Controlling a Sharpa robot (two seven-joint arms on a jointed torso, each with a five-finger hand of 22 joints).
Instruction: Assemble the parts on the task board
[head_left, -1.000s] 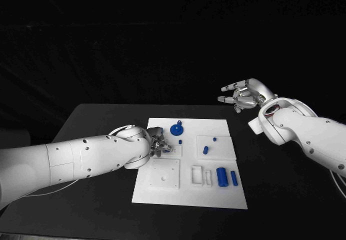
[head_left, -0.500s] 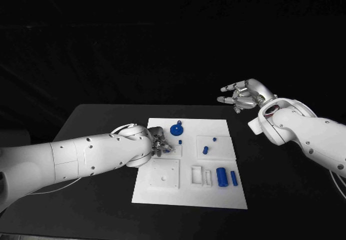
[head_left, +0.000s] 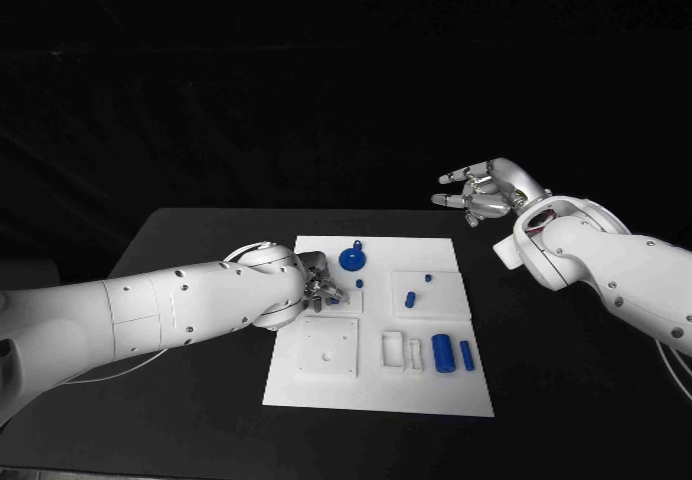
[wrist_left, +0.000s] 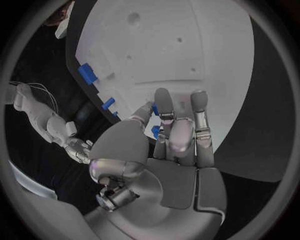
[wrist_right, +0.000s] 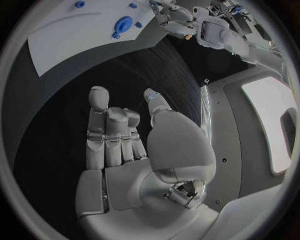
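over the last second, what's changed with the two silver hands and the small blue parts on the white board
Very little. The left arm still reaches over the white task board, its silver left hand staying low over the board beside a small blue part. The raised silver right hand stayed where it was, holding nothing. The blue parts on the board have not moved.

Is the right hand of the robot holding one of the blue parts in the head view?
No, the right hand hangs raised with nothing in its fingers, away from the task board.
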